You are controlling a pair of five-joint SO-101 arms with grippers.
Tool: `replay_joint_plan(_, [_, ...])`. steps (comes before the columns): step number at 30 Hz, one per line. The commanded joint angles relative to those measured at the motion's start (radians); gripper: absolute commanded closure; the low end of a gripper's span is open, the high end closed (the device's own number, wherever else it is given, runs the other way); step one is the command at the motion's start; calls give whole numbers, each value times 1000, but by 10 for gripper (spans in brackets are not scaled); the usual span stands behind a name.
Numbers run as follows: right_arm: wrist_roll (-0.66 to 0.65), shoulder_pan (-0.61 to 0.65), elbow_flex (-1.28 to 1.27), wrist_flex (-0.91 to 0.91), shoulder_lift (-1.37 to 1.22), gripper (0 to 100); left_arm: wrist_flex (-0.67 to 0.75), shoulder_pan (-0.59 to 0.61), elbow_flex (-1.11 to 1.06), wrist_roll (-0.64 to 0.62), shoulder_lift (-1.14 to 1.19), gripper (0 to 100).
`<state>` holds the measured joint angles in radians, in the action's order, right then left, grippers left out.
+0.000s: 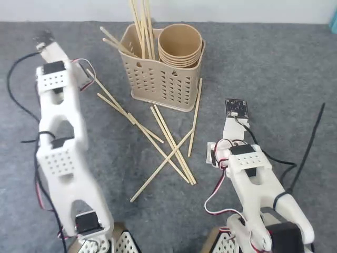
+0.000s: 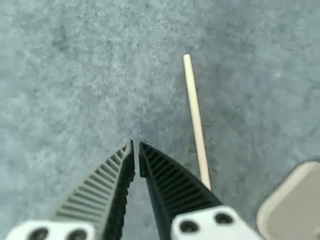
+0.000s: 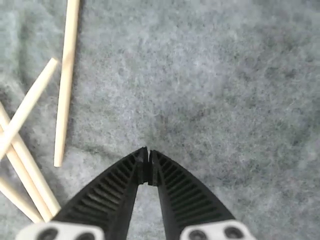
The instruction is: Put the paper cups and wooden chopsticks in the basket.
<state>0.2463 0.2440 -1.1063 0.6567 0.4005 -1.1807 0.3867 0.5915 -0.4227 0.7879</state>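
A beige perforated basket [image 1: 158, 84] stands at the back middle of the grey carpet. Inside it sit stacked paper cups [image 1: 180, 42] and several upright wooden chopsticks [image 1: 142, 26]. More chopsticks [image 1: 168, 142] lie crossed on the carpet in front of the basket. My left gripper [image 2: 136, 146] is shut and holds nothing, low over bare carpet, with one chopstick [image 2: 195, 120] lying just beside it. My right gripper [image 3: 148, 152] is also shut on nothing, over the carpet. A few chopstick ends [image 3: 65, 85] lie a short way off to its side.
The left arm [image 1: 58, 132] stretches along the left side of the table. The right arm [image 1: 247, 168] stands at the front right. Dark cables [image 1: 308, 147] trail on the carpet at both sides. A pale rounded corner [image 2: 295, 200] shows near the left gripper.
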Motion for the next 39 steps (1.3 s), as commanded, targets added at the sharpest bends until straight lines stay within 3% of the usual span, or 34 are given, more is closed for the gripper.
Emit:
replay_joint_plan(1, [5, -8, 6, -16, 42, 991, -135, -31, 375, -11, 143, 985])
replay_joint_plan(5, [5, -7, 6, -16, 42, 991, -272, -81, 661, -63, 282, 985])
replay_joint_plan(11, [3, -8, 6, -16, 42, 991, -302, -150, 929, -95, 479, 985])
replay_joint_plan(18, [3, -8, 6, -16, 42, 991, -279, -160, 969, -170, 572, 985])
replay_joint_plan(25, [3, -8, 6, -16, 42, 991, -262, -158, 970, -169, 608, 976])
replay_joint_plan(33, [3, -10, 6, -16, 42, 991, -339, -158, 998, -172, 605, 720])
replay_joint_plan(39, [3, -10, 6, -16, 42, 991, -485, -157, 1086, -172, 557, 725])
